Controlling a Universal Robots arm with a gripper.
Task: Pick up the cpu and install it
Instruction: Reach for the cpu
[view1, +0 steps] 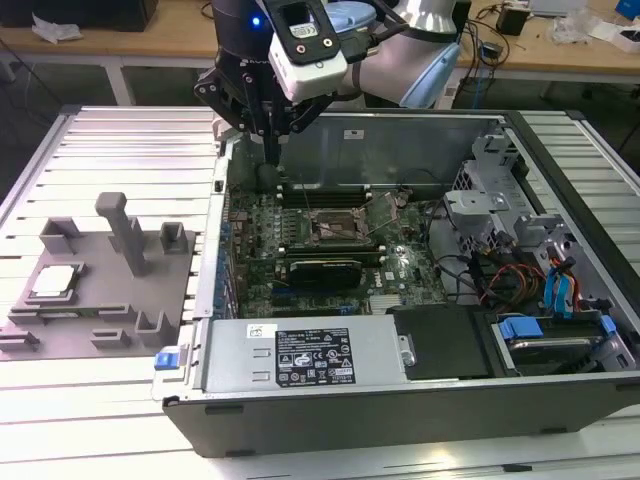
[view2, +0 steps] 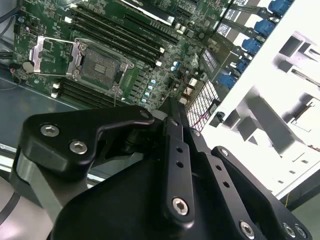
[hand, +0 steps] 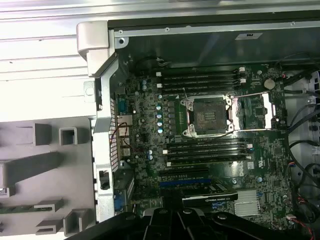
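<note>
Where the slatted table (view1: 120, 140) carries them, I count one open computer case (view1: 400, 400) and one grey tray (view1: 95, 285) just beside it, on the exterior view's left. The one gripper (view1: 271, 150) hangs over the case's far corner on that side, fingers together and clamped on nothing I can see. One socket (view1: 335, 228) lies open and empty inside the case. The one cpu (view1: 54, 282) rests by the tray's outer edge, well apart from the gripper, leftward and toward the table's near edge. Being square, it offers no long axis.
</note>
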